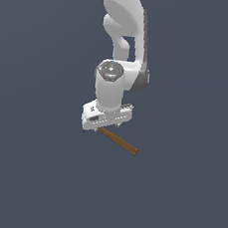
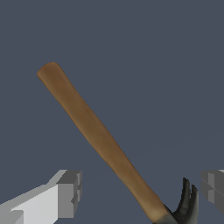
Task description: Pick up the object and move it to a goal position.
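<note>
My hand [image 2: 140,192] hangs with its fingers [image 2: 70,192] apart, straddling the hammer [image 2: 103,140] near its dark head [image 2: 186,205] and not touching it. If I close this near the head, the long handle [image 1: 118,140] may swing and slip. The hammer lies on the surface beneath my hand, its long axis running diagonally, head under me and handle pointing away.

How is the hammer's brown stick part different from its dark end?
The long brown wooden handle is light brown and straight, while the dark grey-black metal head is nearly black with curved, pointed claws. In the wrist view the handle shows along its whole length; the head is cut off at the picture's edge. Both belong to one hammer, lying between the white hand's grey fingers.
</note>
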You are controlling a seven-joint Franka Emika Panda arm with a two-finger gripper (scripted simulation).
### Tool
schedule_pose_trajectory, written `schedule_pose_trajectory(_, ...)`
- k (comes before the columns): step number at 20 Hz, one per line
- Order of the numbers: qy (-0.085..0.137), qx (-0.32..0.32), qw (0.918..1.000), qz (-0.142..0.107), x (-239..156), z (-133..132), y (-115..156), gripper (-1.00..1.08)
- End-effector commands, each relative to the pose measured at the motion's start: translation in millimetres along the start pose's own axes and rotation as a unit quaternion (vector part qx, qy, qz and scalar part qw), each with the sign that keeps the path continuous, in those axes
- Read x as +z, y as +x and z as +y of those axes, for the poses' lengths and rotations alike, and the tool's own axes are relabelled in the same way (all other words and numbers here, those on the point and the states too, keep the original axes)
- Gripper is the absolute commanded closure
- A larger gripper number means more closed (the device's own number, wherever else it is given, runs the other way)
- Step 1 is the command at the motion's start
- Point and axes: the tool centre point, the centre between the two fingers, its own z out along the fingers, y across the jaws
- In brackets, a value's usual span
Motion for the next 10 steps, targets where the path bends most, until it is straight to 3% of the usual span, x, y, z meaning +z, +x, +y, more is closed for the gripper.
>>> schedule_pose_trajectory(1, 0.000, -0.035, 0.9994, 0.000, 7.8, 0.8, -1.4, -0.92)
schedule_pose_trajectory(10, 0.003, -0.154, 0.9881, 0.001, 34.5, 2.3, -6.5, -0.92)
